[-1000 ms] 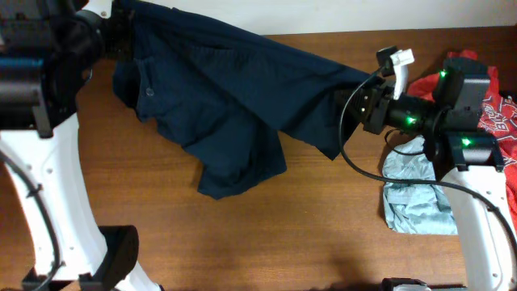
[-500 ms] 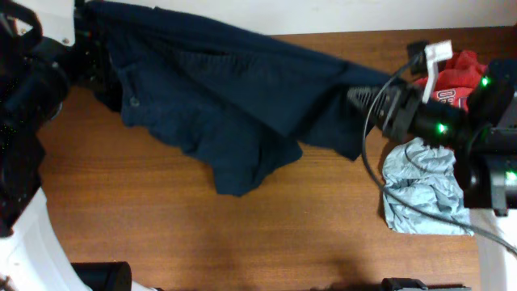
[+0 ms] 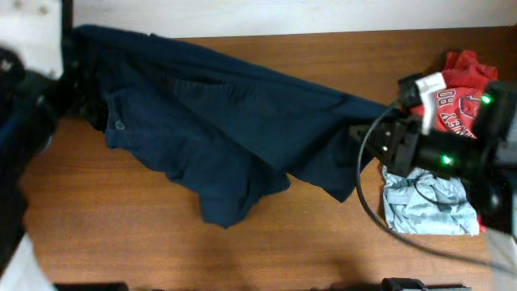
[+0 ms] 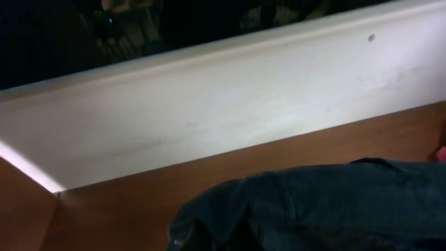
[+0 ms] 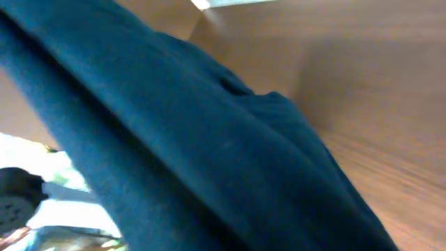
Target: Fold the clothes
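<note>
Grip is kept at both ends of the clothes (image 3: 218,121). Seen from overhead, the right gripper (image 3: 359,133) is clamped shut on their 3 o'clock edge. The left gripper (image 3: 77,85) is closed on the 10 o'clock corner, though its fingers are lost in blur. Between the two, the navy fabric is stretched in a ridge, and its lower folds sag toward 6 o'clock onto the table (image 3: 121,234). A red garment (image 3: 460,81) and a pale grey cloth (image 3: 424,206) are seen beside the right arm, at 3 o'clock. In both wrist views the fingers are hidden: the right view is crossed diagonally by the fabric (image 5: 209,153), and in the left view the fabric (image 4: 327,209) is cut off at 6 o'clock.
</note>
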You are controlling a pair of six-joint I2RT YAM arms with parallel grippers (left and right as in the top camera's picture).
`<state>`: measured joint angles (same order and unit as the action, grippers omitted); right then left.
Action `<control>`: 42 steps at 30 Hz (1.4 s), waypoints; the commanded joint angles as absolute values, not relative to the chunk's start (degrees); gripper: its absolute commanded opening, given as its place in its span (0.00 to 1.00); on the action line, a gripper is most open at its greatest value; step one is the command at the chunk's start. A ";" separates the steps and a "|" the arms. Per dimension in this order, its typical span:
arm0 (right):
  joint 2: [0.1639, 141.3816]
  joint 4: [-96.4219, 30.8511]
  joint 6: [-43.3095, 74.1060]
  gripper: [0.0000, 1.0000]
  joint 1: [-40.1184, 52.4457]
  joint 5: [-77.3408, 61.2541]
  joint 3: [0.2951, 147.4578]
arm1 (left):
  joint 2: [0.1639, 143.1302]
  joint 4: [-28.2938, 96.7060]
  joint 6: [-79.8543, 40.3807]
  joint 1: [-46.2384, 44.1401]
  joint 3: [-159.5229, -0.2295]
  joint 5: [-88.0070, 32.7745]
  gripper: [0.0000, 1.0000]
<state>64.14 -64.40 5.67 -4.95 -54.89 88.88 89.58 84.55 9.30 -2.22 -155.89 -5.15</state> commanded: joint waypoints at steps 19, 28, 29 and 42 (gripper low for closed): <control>66.19 -85.25 1.85 0.04 -5.65 -29.45 108.27 | 87.24 89.34 2.81 -1.58 -151.70 1.54 0.00; 93.84 -77.95 -3.84 0.17 -2.72 -29.74 108.22 | 117.30 80.71 2.85 -1.58 -150.93 1.52 0.07; 96.82 -76.27 -4.19 0.17 -2.15 -29.67 108.22 | 119.92 79.40 2.85 -1.58 -150.93 1.50 0.10; 109.65 -66.65 -5.76 0.80 -3.20 -22.20 108.36 | 134.45 76.84 4.78 1.76 -150.95 4.58 0.63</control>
